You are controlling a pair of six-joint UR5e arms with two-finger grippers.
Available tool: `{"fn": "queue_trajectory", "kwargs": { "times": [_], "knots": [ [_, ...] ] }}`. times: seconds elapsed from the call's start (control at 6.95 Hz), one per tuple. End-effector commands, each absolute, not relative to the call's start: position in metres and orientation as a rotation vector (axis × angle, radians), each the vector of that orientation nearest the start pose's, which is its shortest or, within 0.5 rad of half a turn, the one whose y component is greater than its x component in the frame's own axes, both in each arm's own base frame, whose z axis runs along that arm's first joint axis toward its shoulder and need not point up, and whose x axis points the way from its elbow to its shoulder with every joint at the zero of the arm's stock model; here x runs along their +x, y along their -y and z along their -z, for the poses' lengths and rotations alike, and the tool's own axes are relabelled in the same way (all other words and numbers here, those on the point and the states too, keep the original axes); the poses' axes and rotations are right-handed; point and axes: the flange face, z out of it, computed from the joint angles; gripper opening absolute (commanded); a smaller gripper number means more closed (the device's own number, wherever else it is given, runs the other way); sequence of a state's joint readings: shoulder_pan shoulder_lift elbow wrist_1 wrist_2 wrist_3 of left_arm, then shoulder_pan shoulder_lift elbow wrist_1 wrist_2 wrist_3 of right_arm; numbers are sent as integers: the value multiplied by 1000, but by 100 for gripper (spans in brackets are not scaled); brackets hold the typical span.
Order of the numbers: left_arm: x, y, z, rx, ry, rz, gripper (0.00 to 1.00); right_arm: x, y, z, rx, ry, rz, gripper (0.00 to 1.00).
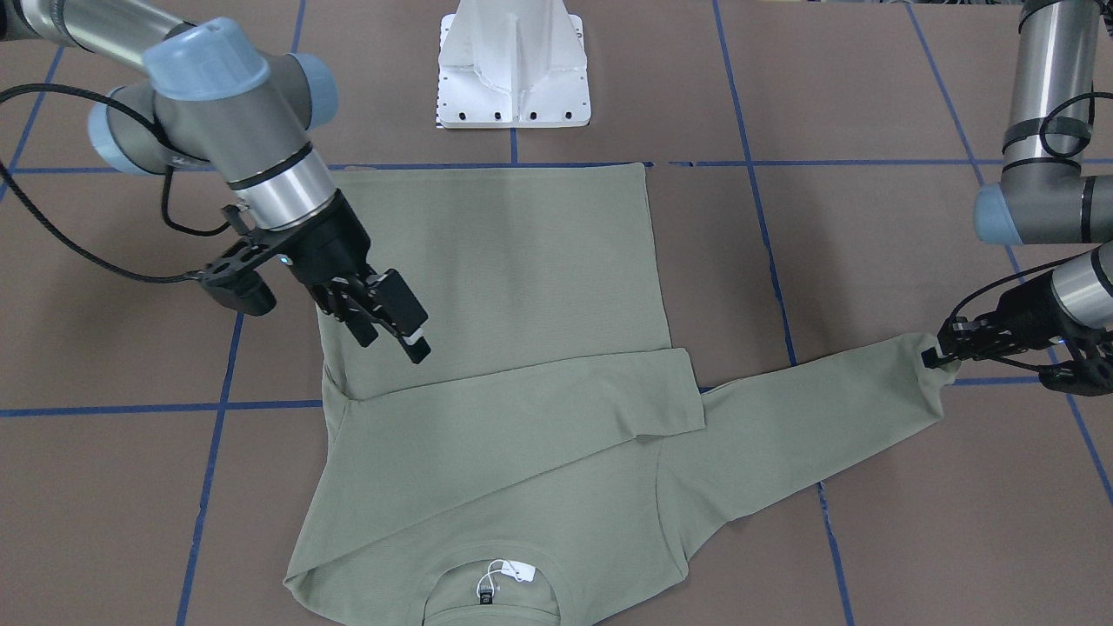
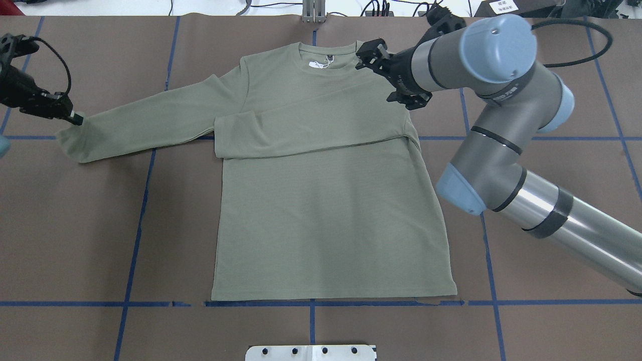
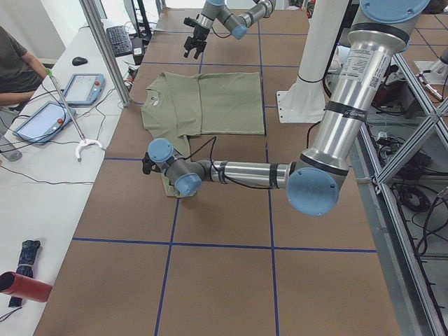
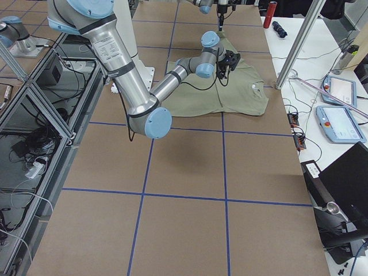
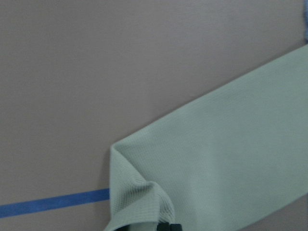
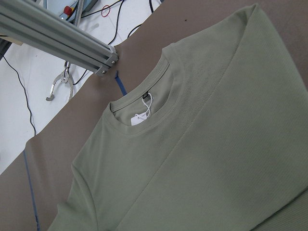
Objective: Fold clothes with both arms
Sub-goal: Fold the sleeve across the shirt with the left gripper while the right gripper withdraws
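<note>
Brown table (image 2: 75, 225) marked by blue tape lines (image 2: 135, 235) carries the sage-green shirt (image 2: 326, 210), which lies flat and front up near the middle, its hem toward the white pedestal base (image 1: 513, 69) and its collar (image 2: 326, 49) at the far edge; a white tag (image 2: 315, 64) shows inside the collar. The sleeve on the robot's right (image 2: 301, 133) is folded across the chest; the other sleeve (image 2: 150, 118) stretches out toward the robot's left, flat on the table. Its cuff (image 2: 70, 143) is bunched and pinched in the left gripper (image 2: 76, 119), whose fingers are closed on the cloth. The right gripper (image 1: 393, 346) hovers above the shirt's right shoulder, fingers parted and holding nothing.
</note>
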State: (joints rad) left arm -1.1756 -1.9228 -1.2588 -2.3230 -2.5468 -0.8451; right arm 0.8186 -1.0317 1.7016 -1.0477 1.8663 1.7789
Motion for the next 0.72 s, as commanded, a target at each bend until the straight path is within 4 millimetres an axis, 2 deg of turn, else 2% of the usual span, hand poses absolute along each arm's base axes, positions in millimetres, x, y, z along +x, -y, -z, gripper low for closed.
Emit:
{"fn": "queue_trajectory", "kwargs": {
  "times": [0.0,0.14,0.29,0.43,0.58],
  "knots": [
    [271,633,-384,-40,-1271,115,0,-274,560,-277,81,1206,-640,100],
    [301,636,-338,-52,-1299,107,0,-250,567,-292,89,1185,-622,100],
    [345,641,-274,-53,-1323,153,0,-233,568,-315,104,1155,-620,100],
    [394,644,-202,-19,-1347,247,0,-221,565,-335,109,1134,-598,100],
    [424,662,-117,-4,-1392,351,0,-199,564,-357,108,1112,-597,100]
  ]
}}
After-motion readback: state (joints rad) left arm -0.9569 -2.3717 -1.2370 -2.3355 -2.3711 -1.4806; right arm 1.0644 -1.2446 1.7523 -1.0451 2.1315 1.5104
